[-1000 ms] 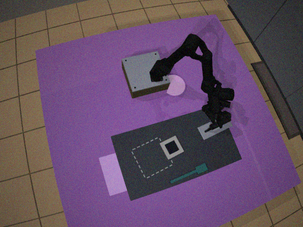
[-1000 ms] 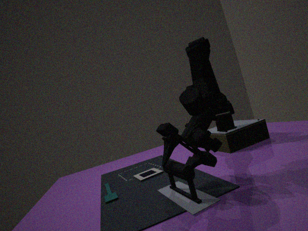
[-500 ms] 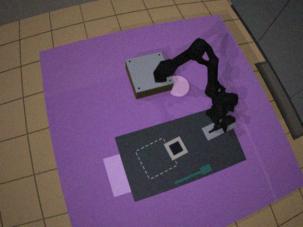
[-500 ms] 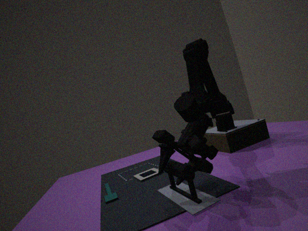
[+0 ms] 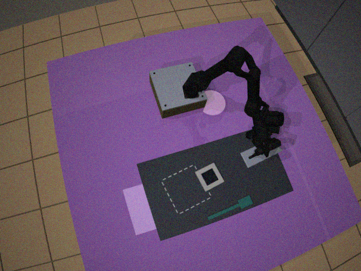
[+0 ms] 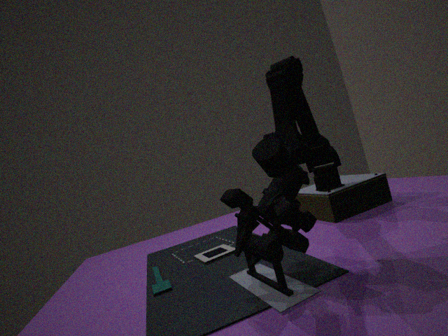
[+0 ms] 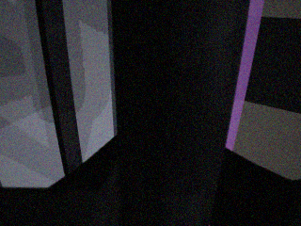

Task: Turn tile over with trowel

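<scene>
Setting: type cannot be determined; visible features are a tiled floor [image 5: 38,128], plain walls [image 6: 126,108] and a purple worktop [image 5: 96,122] [image 6: 72,289] [image 7: 242,80].

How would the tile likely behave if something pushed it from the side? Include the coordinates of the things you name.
The tile [image 5: 210,176] [image 6: 215,252] looks thin with straight edges, so it is probably stiff rather than floppy. Lying flat and low on the mat [image 5: 227,157] [image 6: 206,304], it would likely slide rather than tip. Its rectangular outline makes rolling improbable.
</scene>
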Controlling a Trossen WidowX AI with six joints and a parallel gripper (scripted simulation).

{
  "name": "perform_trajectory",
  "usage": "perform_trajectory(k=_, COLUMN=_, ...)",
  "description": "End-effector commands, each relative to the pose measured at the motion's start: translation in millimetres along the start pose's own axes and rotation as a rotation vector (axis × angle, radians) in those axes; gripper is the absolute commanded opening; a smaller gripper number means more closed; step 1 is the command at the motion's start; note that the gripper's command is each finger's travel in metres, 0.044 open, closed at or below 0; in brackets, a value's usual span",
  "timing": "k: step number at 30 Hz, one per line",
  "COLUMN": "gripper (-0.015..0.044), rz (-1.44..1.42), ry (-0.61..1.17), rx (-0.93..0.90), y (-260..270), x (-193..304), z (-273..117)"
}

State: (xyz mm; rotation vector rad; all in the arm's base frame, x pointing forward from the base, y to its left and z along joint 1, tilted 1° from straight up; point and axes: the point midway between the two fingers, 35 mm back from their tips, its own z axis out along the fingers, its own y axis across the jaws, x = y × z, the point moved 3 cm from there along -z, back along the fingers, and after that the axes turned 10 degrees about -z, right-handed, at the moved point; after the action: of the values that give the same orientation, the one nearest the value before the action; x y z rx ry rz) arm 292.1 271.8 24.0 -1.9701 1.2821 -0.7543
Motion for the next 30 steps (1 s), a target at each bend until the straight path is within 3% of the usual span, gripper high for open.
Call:
perform_trajectory(k=1, gripper=0.0082, rz=-0.002, ry=-0.004, rx=0.001, y=-0.5, x=-0.8, z=0.1)
perform_trajectory(k=11, gripper=0.0, rz=-0.002, ry=-0.004, rx=0.001, y=-1.3, x=-0.7, z=-0.4)
perform_trajectory(k=22, gripper=0.0, rz=0.0, ry=0.0, rx=0.001, y=-45.2, x=7.7, z=-37.8)
perform_trajectory(k=30, gripper=0.0, rz=0.006, ry=-0.011, rx=-0.007, y=-43.5, x=23.3, z=-34.8)
